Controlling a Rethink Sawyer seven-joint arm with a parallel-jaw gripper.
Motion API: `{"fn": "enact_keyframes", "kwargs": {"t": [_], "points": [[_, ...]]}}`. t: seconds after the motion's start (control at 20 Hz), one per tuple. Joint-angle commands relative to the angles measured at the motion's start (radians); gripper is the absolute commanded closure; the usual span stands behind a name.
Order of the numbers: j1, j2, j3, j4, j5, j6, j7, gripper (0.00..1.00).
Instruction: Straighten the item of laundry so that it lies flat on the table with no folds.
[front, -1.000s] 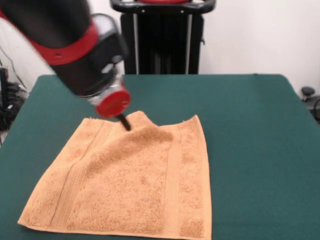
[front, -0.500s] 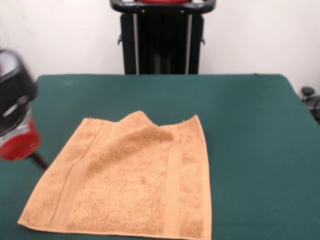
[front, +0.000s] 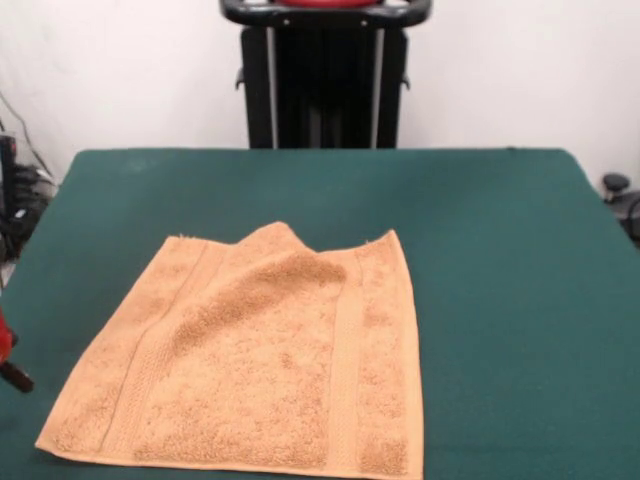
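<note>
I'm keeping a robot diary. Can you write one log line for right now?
towel: spread, ridge near far edge | table: bears towel | gripper: at picture's left edge, off towel, state unclear | task: not finished

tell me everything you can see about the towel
The towel is orange-tan terry cloth, roughly rectangular, with a woven band running near each of its two side edges. It lies spread on the green table, toward the near left part, and touches nothing else. It is not quite flat: a raised ridge runs diagonally from the far edge, where the cloth humps into a peak, down toward the left band. The near edge reaches the bottom of the picture.
</note>
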Motion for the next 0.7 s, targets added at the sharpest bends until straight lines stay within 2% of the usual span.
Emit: {"fn": "enact_keyframes", "kwargs": {"t": [0.05,0.7], "points": [[0.045,0.095,-0.222,-0.101,0.156,-0.064,0.173,0.0],[0.043,0.111,-0.344,-0.075,0.274,-0.097,0.156,0.0]]}}
